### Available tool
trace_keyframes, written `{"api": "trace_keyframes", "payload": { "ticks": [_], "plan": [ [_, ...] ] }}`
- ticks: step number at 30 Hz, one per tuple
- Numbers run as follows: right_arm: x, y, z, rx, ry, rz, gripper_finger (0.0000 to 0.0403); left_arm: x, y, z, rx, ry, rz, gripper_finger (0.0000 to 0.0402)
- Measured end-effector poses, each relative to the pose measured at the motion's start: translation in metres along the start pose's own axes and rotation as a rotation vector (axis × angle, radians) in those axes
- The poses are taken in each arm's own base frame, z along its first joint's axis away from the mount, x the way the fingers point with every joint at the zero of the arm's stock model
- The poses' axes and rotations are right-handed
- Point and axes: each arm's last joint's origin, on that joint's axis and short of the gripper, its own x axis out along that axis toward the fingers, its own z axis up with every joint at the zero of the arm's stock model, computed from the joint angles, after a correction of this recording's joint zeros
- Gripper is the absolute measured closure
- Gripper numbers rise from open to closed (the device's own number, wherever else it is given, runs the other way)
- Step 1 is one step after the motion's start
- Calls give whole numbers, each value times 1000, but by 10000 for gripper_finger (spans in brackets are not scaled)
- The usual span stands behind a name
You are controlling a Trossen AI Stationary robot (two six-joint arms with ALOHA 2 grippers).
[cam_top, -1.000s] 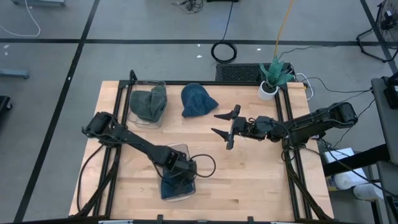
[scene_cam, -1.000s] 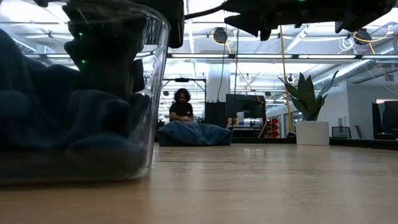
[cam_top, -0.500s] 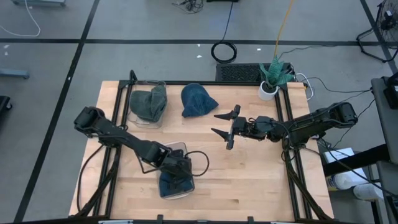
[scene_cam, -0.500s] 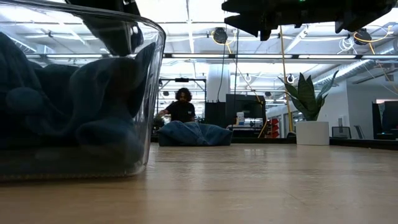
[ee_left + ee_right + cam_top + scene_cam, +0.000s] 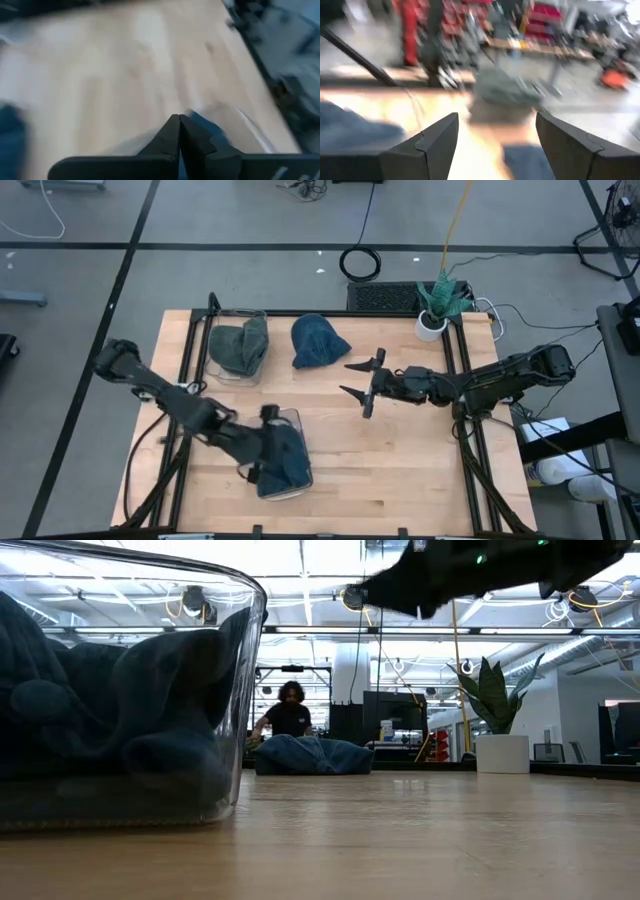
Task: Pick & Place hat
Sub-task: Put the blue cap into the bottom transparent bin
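So, count first: 3 hats, 2 clear bins, 2 arms, 1 plant, 1 person in the bkgd.

Hats: a dark blue hat (image 5: 283,465) sits in the near bin (image 5: 291,418) at lower center-left of the high view; in the low view that bin (image 5: 244,700) fills the left side w/ blue fabric bunched up inside. A grey-green hat (image 5: 238,345) is in the far bin (image 5: 257,314) at upper left of the table (image 5: 400,460). The third one, a blue hat (image 5: 317,341), lies loose on the wood at upper center, just right of the far bin and not in anything; it shows mid-frame in the low view (image 5: 311,755) too.

Left gripper (image 5: 259,474) is at the left edge of the near bin, well above the hat. Wrist view shows its fingers (image 5: 172,135) pressed together w/ nothing between them, so closed and empty afaict.

Right gripper (image 5: 361,380) hangs over bare wood right of center, pointing left toward the loose hat but well apart from it. Its fingers (image 5: 432,142) are spread wide, nothing held.

Potted plant (image 5: 437,302) stands at the upper right corner of the table. A black cable coil (image 5: 359,263) lies on the floor above the table. In the low view a person (image 5: 291,710) in dark clothes is behind the loose hat.
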Motion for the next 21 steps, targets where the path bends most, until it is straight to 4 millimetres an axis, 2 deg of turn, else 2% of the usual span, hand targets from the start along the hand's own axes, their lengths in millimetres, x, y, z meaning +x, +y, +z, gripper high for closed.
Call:
{"api": "trace_keyframes", "payload": {
  "ticks": [3, 6, 9, 12, 14, 18, 21],
  "plan": [
    [6, -8, -4, -56, 159, -75, 149, -16, 8, -4, 18, -80, 141, 390],
    [9, -18, -8, -78, 288, -150, 149, -24, 17, -8, 7, -166, 270, 395],
    [14, -33, -13, 36, 310, -208, 149, -29, 26, -14, -6, -210, 393, 389],
    [18, -55, -19, 104, 339, -164, 149, -31, 36, -25, -36, -207, 462, 365],
    [23, -68, -29, 22, 392, -170, 149, -31, 43, -35, -77, -203, 476, 340],
    [29, -87, -44, -252, 524, -149, 149, -33, 57, -51, -148, -191, 522, 279],
    [37, -93, -57, -359, 720, -88, 149, -37, 68, -51, -219, -217, 558, 235]
  ]
}}
